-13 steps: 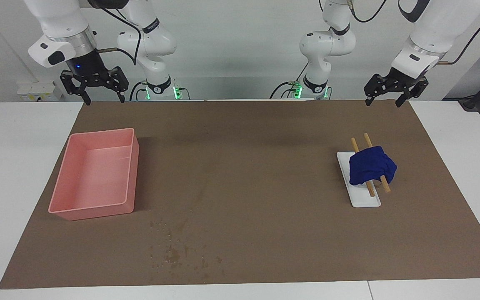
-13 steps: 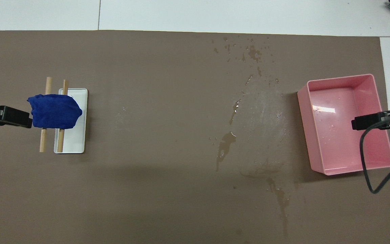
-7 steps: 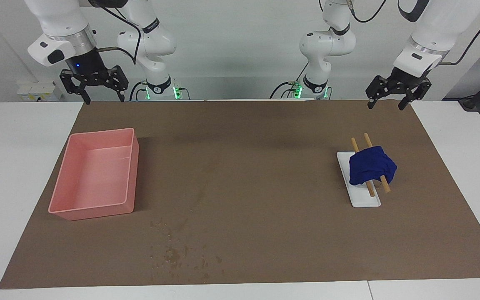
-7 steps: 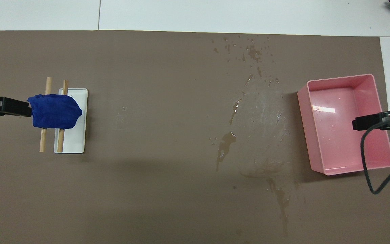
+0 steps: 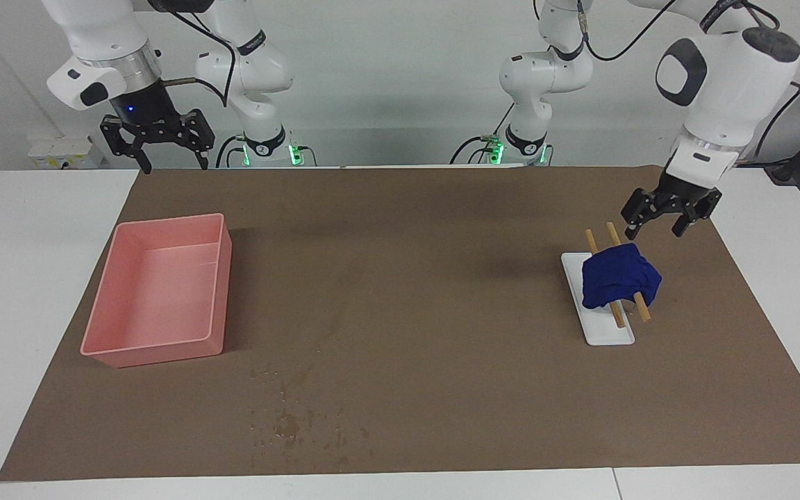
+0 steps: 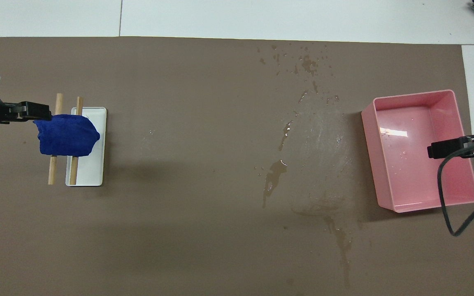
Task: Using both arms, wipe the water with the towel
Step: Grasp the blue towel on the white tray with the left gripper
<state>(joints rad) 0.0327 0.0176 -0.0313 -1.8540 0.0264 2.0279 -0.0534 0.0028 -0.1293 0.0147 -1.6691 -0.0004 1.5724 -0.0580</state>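
Left black two-finger gripper hangs with fingers wide apart well above the towel, holding nothing.

The small navy-blue soft towel lies bunched over two wooden rods on a white flat rack, at the left arm's end of the brown mat. The right black gripper waits, fingers spread and empty, above the mat edge near the pink plastic tray. Water spots lie on the mat beside the tray.
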